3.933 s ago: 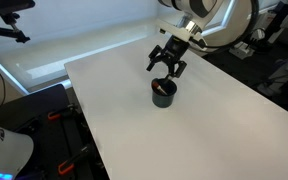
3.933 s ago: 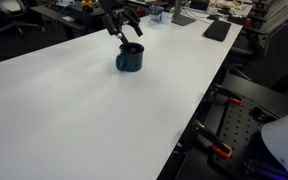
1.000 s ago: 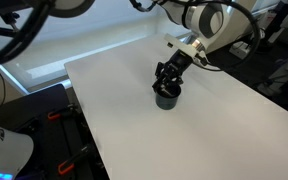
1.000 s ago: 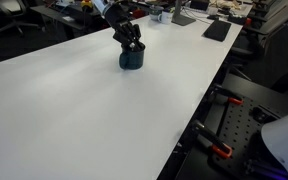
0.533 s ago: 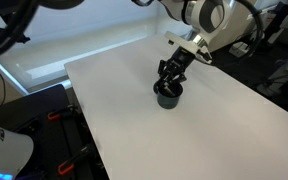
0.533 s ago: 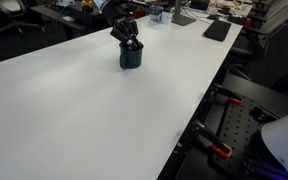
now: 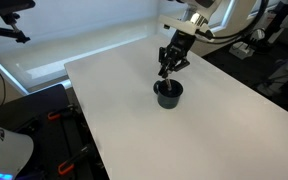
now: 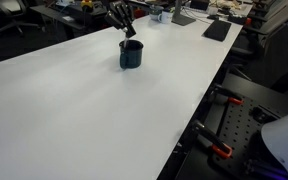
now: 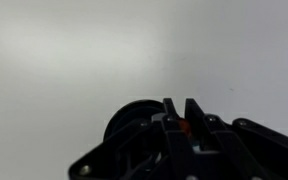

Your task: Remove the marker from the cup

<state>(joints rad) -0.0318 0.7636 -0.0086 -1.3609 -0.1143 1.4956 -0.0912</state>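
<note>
The dark teal cup stands on the white table, seen in both exterior views, and again near the table's far part. My gripper hangs just above the cup, clear of its rim, and shows from the opposite side as well. In the wrist view the gripper is shut on the marker, of which only a small reddish-orange patch shows between the dark fingers. The cup lies below and to the left of the fingers there, partly hidden by them.
The white table spreads wide around the cup. A black keyboard and small desk items lie at the table's far end. Black and orange clamps and dark equipment stand off the table's edge.
My gripper has closed on the marker, staying at the same height above the cup. The cup has shifted slightly and turned.
</note>
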